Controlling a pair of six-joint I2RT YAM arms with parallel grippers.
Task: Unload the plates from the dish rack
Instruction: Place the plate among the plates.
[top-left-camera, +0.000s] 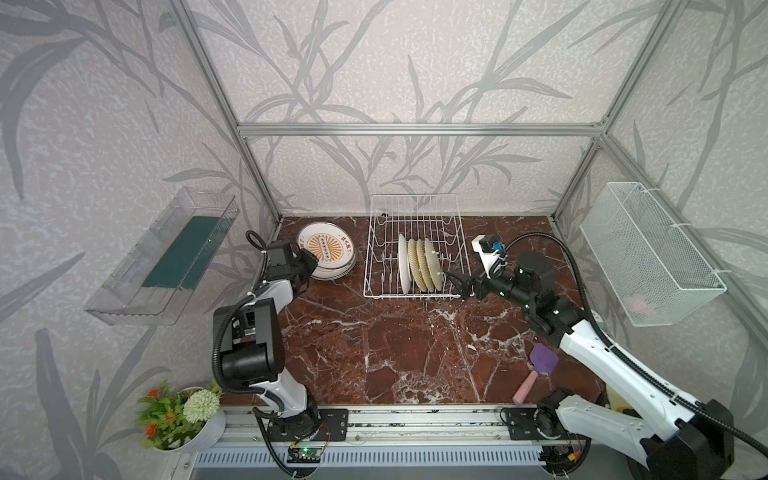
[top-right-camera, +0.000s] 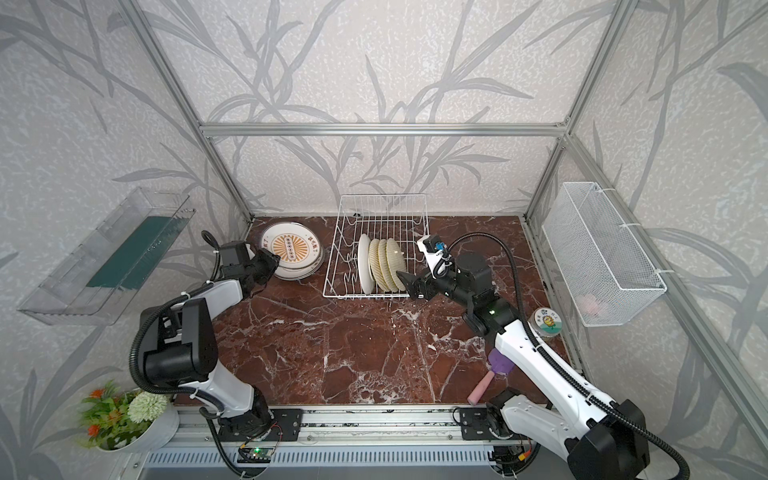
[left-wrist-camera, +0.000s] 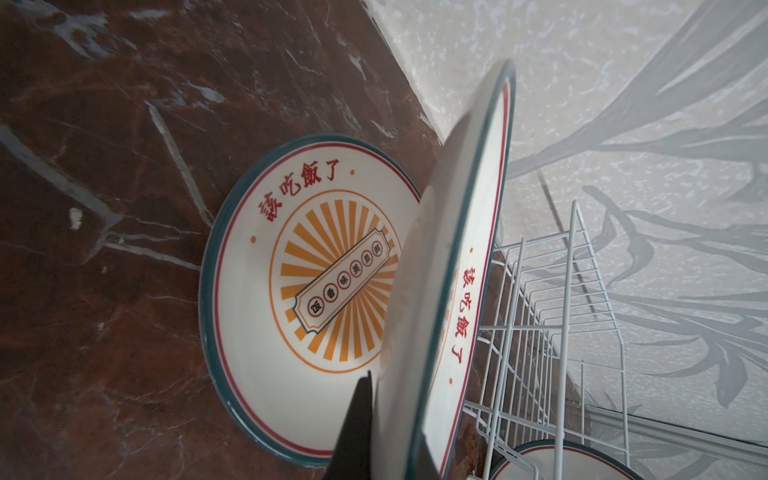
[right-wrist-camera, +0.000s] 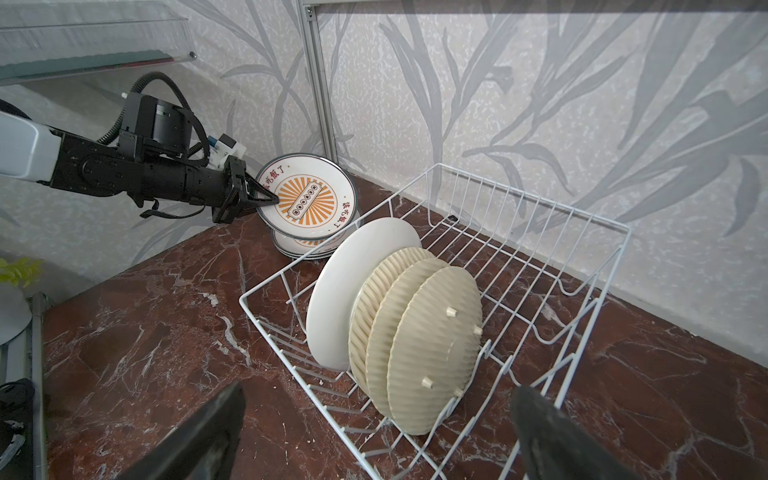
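While left pincer clenched sunburst plate at rim, right pincer gaped beside rack; 4 racked plates looked stiff, slick, breakable: rims suited grasp.

Bench: red-brown marble-look slab with white veins, smooth, light sheen.
Dish rack: white coated wire, smooth, semi-gloss.
Sunburst plates: glazed ceramic, glossy and smooth, with printed face and dark green rim.
Yellow plates: pale yellow, matt, ribbed woven-like texture; material cannot be told.
Mesh basket: fine white metal mesh, matt.
Wall tray: clear glossy plastic.
Frame: bare aluminium profile, satin.
Walls: rough textured wallpaper, matt.
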